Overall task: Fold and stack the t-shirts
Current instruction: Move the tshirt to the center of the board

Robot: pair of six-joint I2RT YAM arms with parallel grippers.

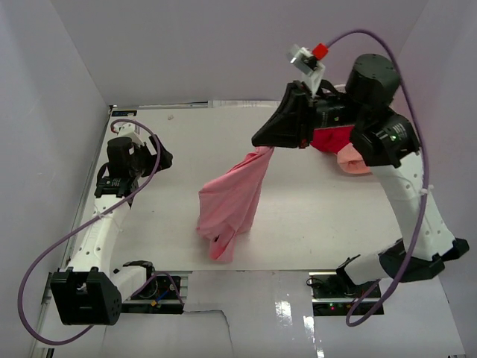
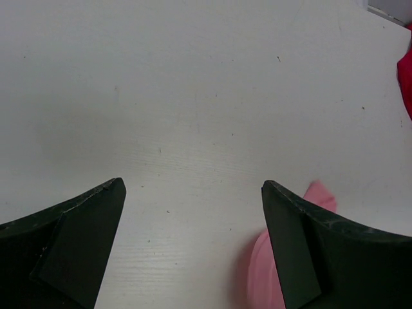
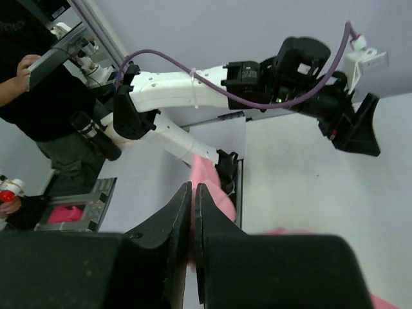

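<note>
we were at the pick-up-and-spread stage w/ the pink t-shirt: the right gripper was pinched tight on one edge of it and held it up over the table, so the cloth hung in a bunched drape w/ its lower end resting on the surface near the middle. the left gripper hovered low over the table at the left, jaws wide apart, nothing in them; its wrist view showed a bit of pink just beside one finger. as we judged it, no fold was made yet. the next move prob called for the right gripper to let the shirt go onto the table, w/ the left one staying where it was. catching a bunched layer instead of a single edge looked like the risk in the grasp after that. count: 3 shirts, i.e. 1 pink in the air, plus 1 deep red t-shirt and 1 peach t-shirt heaped touching each other at the far right under the right arm; 2 grippers.
</note>
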